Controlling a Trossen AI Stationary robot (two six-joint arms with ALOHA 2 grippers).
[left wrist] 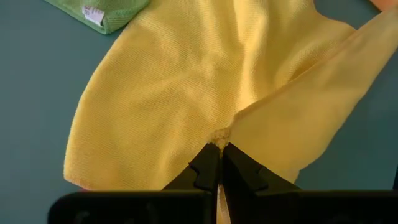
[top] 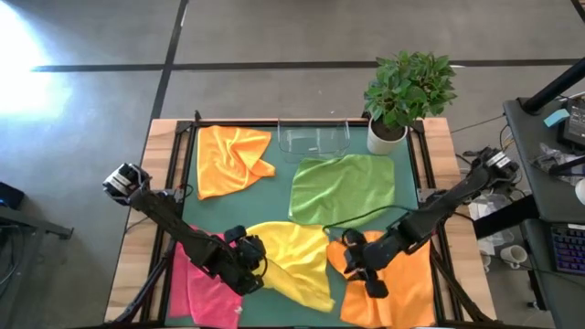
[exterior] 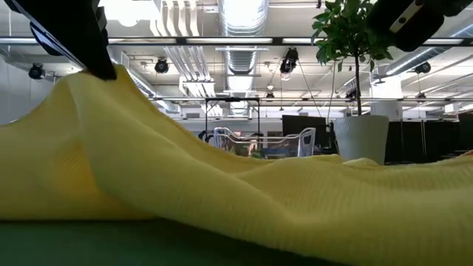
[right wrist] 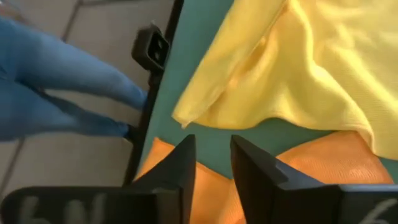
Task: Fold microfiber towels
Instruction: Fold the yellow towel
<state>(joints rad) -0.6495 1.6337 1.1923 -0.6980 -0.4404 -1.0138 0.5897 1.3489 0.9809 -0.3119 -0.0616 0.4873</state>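
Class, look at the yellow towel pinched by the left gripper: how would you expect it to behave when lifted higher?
The yellow towel is probably floppy: it peaks at the left gripper and sags away in folds. It likely weighs little, since a small pinch holds it up. The corner still on the green mat will probably drag.

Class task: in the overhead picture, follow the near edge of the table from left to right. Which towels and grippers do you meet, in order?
pink towel → left gripper → yellow towel → right gripper → orange towel
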